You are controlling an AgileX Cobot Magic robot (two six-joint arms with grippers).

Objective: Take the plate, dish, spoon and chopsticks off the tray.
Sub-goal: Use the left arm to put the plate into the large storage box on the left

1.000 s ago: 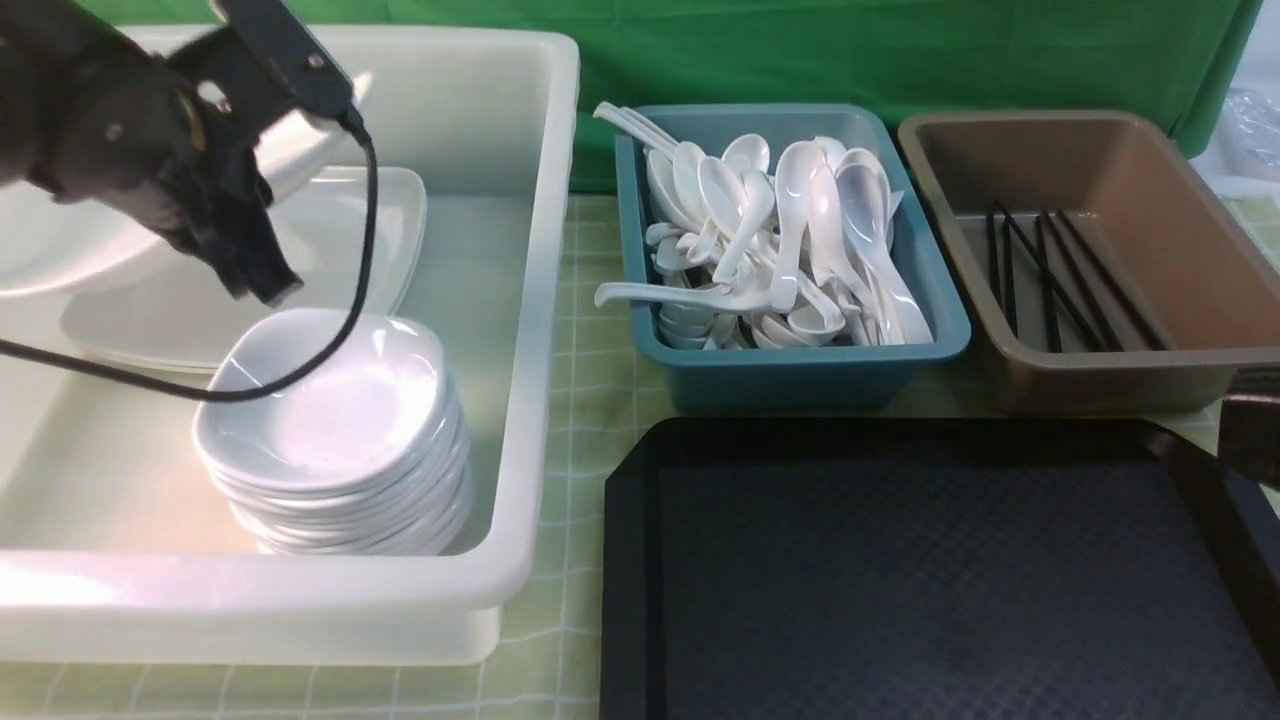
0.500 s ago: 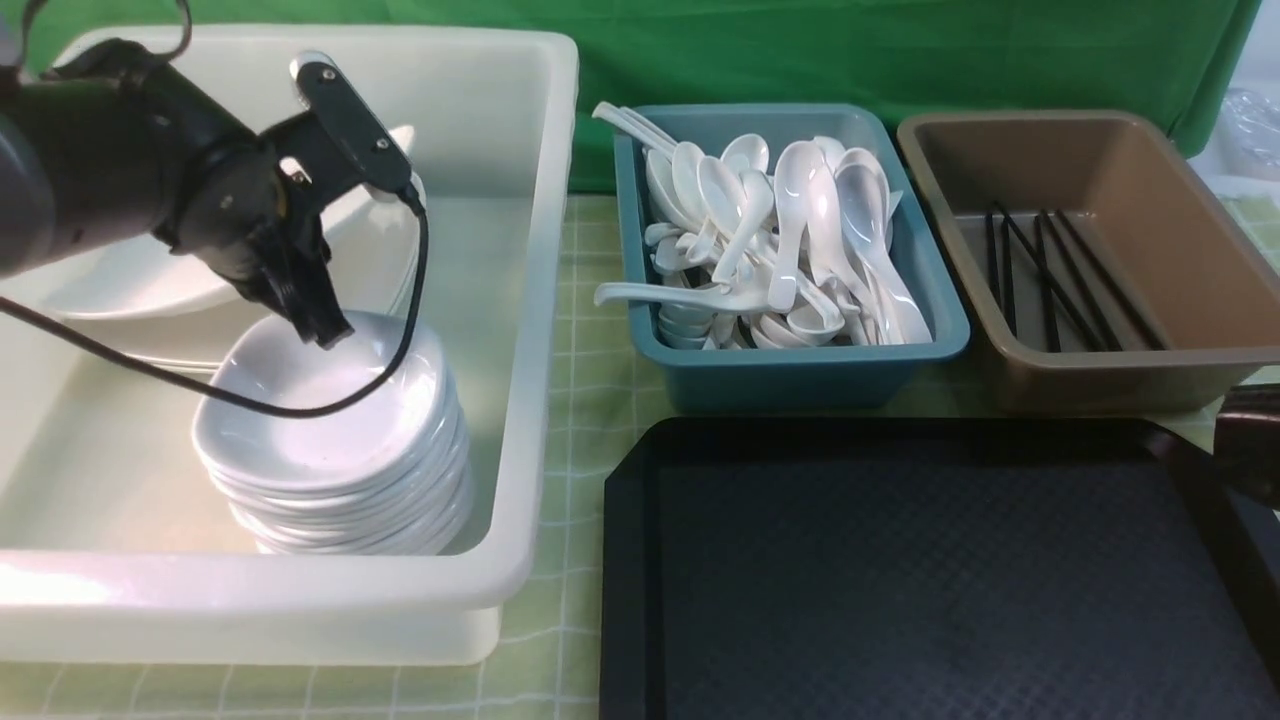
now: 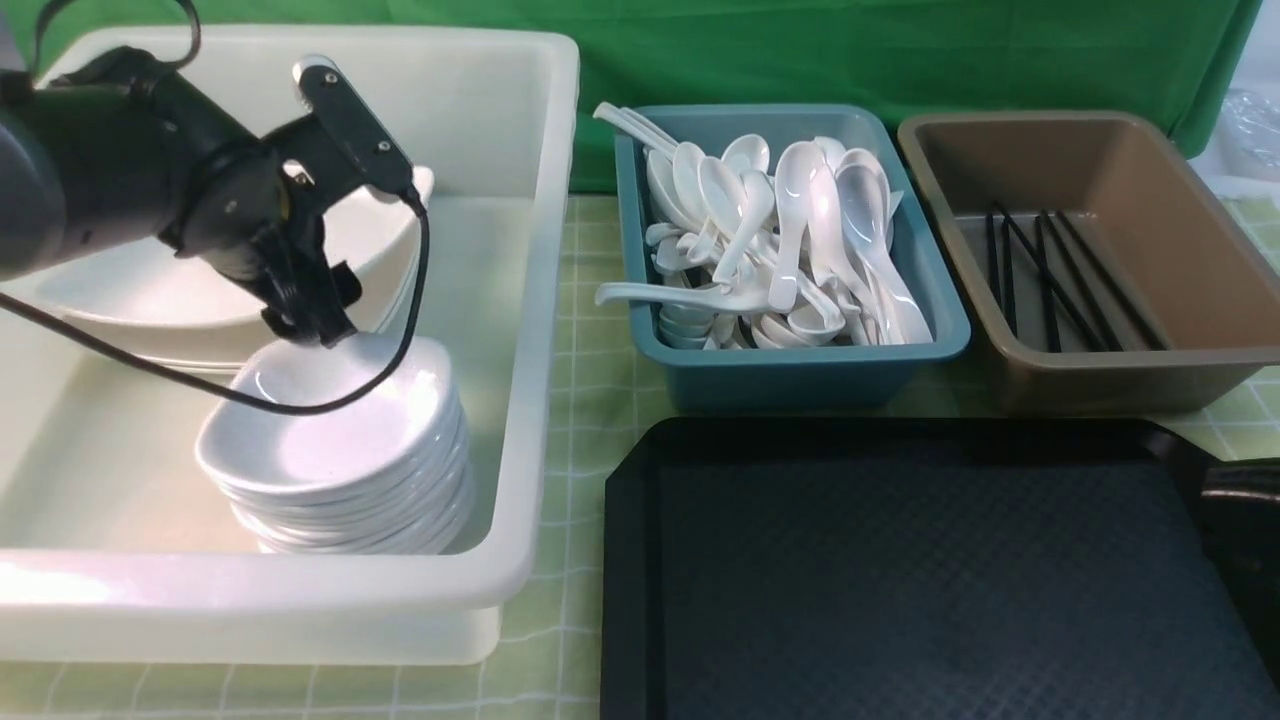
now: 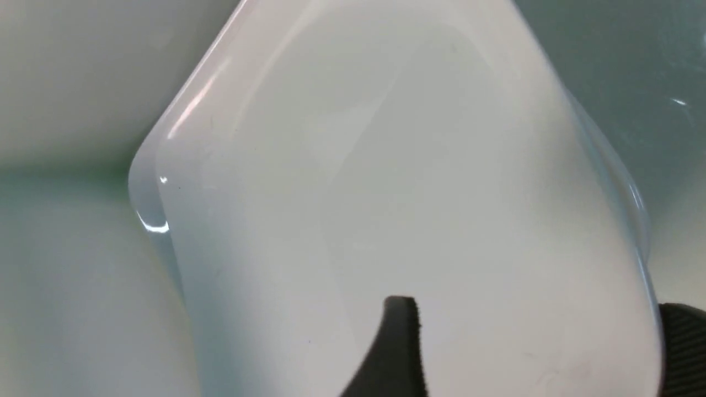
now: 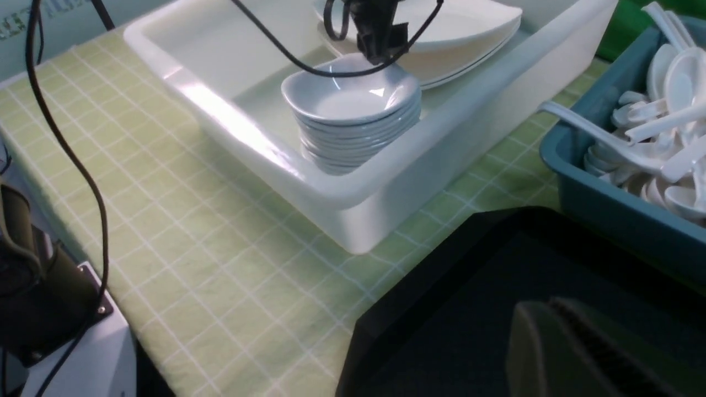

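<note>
Glazed ware like the plate (image 3: 150, 290) will be stiff, slick and chippable, and fairly heavy for a pinch at one edge; I judge the rim near a corner the best hold, with jaws straddling the lip. That plate lies in the white tub (image 3: 540, 300), on other plates, beyond the stack of small dishes (image 3: 340, 450). The left gripper (image 3: 315, 310) hangs just above the plate's near edge, by the top dish; in the left wrist view its fingers (image 4: 397, 347) stand apart on either side of the plate (image 4: 408, 193), so it reads as released and holding nothing. Whether a pad brushes the glaze I cannot tell. The tray (image 3: 900, 560) is bare: spoons (image 3: 790, 240) fill the teal bin (image 3: 800, 375), and chopsticks (image 3: 1050, 280) lie in the brown bin (image 3: 1100, 375). The right gripper (image 5: 573, 347) sits over the tray's right edge, pressed closed on nothing visible. Clearing looks finished.
</note>
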